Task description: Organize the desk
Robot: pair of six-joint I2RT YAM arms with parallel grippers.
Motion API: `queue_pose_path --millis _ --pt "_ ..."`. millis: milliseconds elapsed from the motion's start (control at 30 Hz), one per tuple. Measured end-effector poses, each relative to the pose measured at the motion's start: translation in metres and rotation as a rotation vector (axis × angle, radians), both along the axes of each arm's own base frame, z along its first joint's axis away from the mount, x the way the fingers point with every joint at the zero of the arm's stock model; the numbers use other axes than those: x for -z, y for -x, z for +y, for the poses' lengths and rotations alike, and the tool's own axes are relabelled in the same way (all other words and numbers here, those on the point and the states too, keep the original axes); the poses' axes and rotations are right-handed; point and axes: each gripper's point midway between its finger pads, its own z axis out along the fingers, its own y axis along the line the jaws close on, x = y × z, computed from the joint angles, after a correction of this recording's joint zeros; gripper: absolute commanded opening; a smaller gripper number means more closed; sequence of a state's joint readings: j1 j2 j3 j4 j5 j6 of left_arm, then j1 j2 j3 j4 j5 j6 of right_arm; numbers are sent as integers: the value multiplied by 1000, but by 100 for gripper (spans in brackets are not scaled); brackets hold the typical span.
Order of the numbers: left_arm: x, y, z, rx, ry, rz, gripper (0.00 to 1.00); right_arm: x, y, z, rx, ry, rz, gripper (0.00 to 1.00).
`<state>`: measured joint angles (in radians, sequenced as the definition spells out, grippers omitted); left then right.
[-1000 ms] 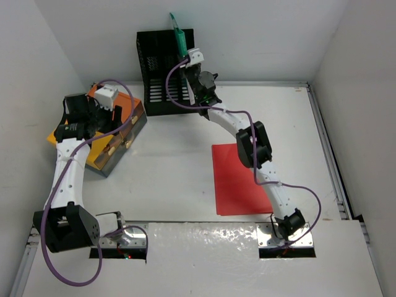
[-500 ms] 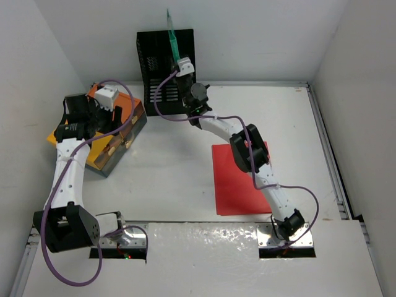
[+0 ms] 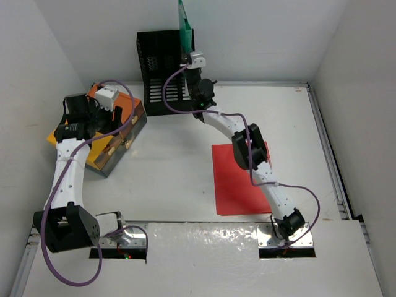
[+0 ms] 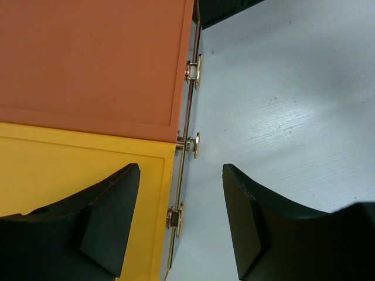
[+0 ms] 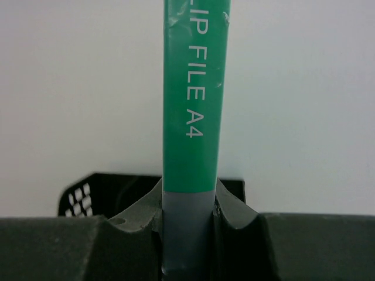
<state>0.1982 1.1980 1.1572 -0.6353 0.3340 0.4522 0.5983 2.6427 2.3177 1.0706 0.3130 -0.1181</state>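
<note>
My right gripper (image 3: 189, 57) (image 5: 188, 202) is shut on the spine of a green clip file (image 3: 184, 25) (image 5: 196, 88). It holds the file upright above the black mesh file rack (image 3: 154, 68) (image 5: 88, 190) at the back of the white desk (image 3: 173, 179) (image 4: 281, 105). A red folder (image 3: 238, 179) lies flat on the desk under the right arm. My left gripper (image 4: 181, 219) hangs open over the front edge of the orange-and-yellow drawer box (image 3: 124, 148) (image 4: 88, 58), with a brass knob (image 4: 176, 219) between its fingers, untouched.
White walls close in the desk on the left, back and right. Metal edge rails (image 3: 328, 154) run along the sides. The drawer box sits at the far left, at an angle, with two more knobs (image 4: 193, 145) showing along its front.
The right arm has lifted the green file higher and turned it above the rack. The left arm has stayed still.
</note>
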Motion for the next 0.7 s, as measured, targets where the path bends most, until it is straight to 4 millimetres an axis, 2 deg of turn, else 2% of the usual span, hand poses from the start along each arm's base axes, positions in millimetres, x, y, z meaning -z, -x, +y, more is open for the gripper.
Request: queue_pose_path --millis 200,300,533,633,700 --pt "0 0 0 4 -5 1 57 61 -27 -11 19 27 92 0" --pt "1 1 0 7 -7 3 57 76 -30 -10 23 48 96 0" --pt "1 1 0 9 -9 3 57 126 -28 2 11 138 153 0" --pt "1 1 0 10 -9 2 57 153 -17 4 16 152 177 0" --pt "1 1 0 12 -8 3 57 152 -6 2 27 142 160 0"
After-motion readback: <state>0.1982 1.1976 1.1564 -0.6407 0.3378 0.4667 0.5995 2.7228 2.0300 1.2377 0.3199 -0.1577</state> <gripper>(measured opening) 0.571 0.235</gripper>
